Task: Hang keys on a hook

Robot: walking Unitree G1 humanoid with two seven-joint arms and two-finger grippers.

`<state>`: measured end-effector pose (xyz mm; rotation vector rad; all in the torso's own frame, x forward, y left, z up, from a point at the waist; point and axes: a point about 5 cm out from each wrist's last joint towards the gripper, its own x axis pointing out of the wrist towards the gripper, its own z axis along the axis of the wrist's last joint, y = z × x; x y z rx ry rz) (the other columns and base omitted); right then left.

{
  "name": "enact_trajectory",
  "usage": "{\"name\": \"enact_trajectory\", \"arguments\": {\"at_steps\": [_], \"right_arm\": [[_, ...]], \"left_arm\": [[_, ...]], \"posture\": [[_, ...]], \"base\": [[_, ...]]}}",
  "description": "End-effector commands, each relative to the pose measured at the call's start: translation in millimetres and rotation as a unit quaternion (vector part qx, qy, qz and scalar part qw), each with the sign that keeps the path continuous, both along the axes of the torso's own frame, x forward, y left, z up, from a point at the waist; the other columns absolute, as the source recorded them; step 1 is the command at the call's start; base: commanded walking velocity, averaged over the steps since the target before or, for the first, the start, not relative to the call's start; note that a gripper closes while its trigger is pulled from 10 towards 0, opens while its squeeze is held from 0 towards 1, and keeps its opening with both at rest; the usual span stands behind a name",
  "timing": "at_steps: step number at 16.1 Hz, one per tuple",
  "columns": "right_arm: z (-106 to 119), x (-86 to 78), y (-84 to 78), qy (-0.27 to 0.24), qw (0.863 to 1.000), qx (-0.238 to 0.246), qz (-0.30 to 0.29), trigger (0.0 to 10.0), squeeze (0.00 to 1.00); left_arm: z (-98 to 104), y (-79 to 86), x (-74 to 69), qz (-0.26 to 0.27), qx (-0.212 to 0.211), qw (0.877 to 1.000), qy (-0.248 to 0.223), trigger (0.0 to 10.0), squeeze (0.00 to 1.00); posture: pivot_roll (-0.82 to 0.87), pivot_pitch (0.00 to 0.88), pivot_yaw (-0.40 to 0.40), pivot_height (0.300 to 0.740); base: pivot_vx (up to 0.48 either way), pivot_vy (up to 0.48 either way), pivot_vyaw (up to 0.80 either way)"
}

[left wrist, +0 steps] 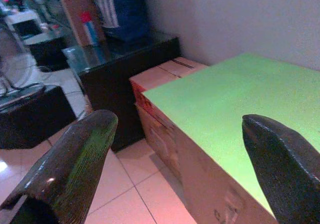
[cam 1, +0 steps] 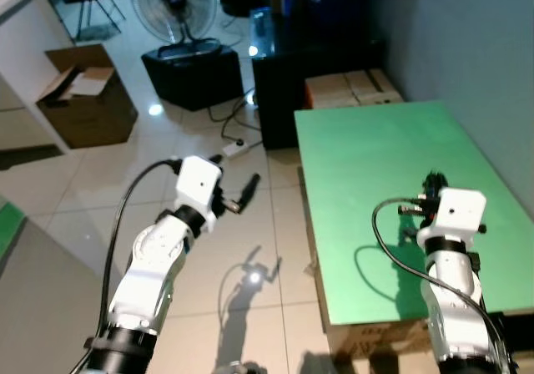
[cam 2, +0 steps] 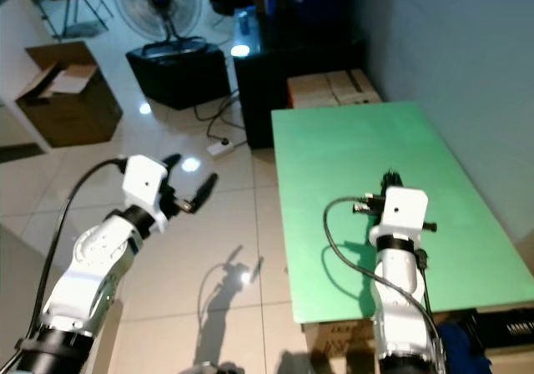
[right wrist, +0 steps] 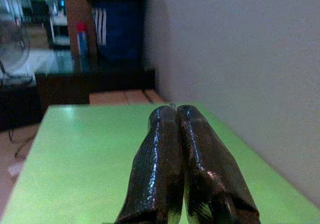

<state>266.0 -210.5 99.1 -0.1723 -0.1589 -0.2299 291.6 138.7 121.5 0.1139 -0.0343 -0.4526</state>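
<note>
Left eye view: we see one green worktop (cam 1: pixel 375 165) at right, our right gripper (right wrist: pixel 184 134) pressed closed above it, left gripper (left wrist: pixel 175 149) spread open over tiled floor (cam 1: pixel 167 140).

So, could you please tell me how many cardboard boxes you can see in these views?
2. An open brown box sits on the tiled floor far left, by the white shelf. A closed box lies beyond the green table's far end, beside the black cabinet. Others may be hidden.

Right gripper (right wrist: pixel 177 115) fingers (right wrist: pixel 157 164) pressed together above green table (right wrist: pixel 75 169); grey wall (right wrist: pixel 240 69) beside.
</note>
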Motion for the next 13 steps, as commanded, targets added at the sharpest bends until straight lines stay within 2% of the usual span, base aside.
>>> {"name": "enact_trajectory", "arguments": {"at_steps": [1,4,6,7,9,13], "right_arm": [[7,-1.2,6.5,-0.005,1.0,-0.005,0.006,0.0,0.0],[24,-10.3,12.8,-0.028,0.999,-0.025,0.009,0.0,0.0],[36,-14.3,11.7,-0.048,0.993,-0.104,0.008,0.0,0.0],[42,-16.3,13.2,-0.056,0.984,-0.166,0.014,0.0,0.0],[45,-19.5,18.4,-0.057,0.971,-0.232,0.031,0.0,0.0],[47,-26.6,20.6,-0.059,0.963,-0.261,0.015,0.0,0.0]], "left_arm": [[0,8.3,0.5,0.025,-0.007,1.0,0.001,10.0,0.0],[2,8.4,-1.9,0.038,-0.015,0.999,-0.005,10.0,0.0],[4,4.4,1.2,0.039,-0.029,0.999,-0.008,10.0,0.0],[5,3.1,4.2,0.038,-0.031,0.999,-0.009,10.0,0.0],[5,0.1,8.6,0.031,-0.031,0.999,-0.008,10.0,0.0],[5,-3.2,14.0,0.019,-0.025,0.999,-0.011,10.0,0.0]], "posture": [[-0.09,0.0,0.135,0.74],[-0.1,0.0,0.138,0.74],[-0.11,0.0,0.149,0.74],[-0.12,0.0,0.158,0.74],[-0.14,0.0,0.177,0.74],[-0.17,0.0,0.195,0.74]], "base": [[0.0,0.0,0.0],[0.0,0.0,0.0],[0.0,0.0,0.0],[0.0,0.0,0.0],[0.0,0.0,0.0],[0.0,0.0,0.0]]}}
